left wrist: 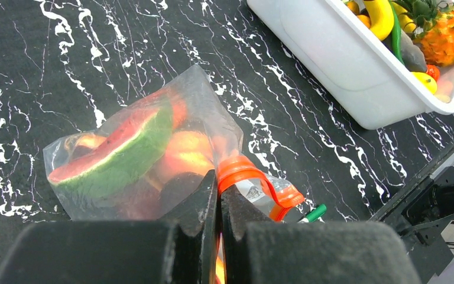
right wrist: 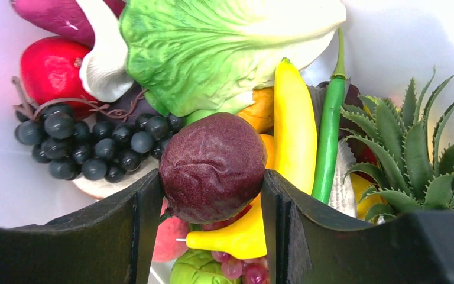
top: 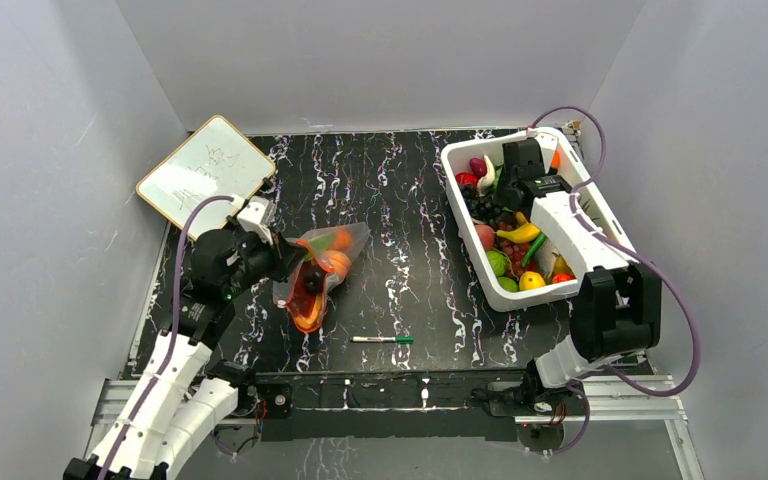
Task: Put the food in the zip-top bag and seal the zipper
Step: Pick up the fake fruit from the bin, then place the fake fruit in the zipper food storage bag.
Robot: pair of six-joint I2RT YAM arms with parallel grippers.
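The zip-top bag (top: 325, 262) lies left of centre, clear and crinkly. It holds food: a watermelon slice (left wrist: 118, 151), orange pieces (left wrist: 183, 155) and a dark piece. My left gripper (top: 298, 266) is shut on the orange-red zipper (left wrist: 245, 171) at the bag's mouth; in the left wrist view the fingertips (left wrist: 210, 188) pinch the strip. My right gripper (top: 508, 192) is over the white tub and is shut on a round dark purple fruit (right wrist: 213, 167), held between both fingers (right wrist: 145, 204) above the other toy food.
The white tub (top: 500, 298) at the right holds grapes (right wrist: 88, 145), a lettuce leaf (right wrist: 213, 47), bananas (right wrist: 294, 124), a green chilli, a pineapple (left wrist: 449, 32) and more. A white-and-green marker (top: 382, 340) lies near the front edge. A small whiteboard (top: 205, 172) leans at the back left.
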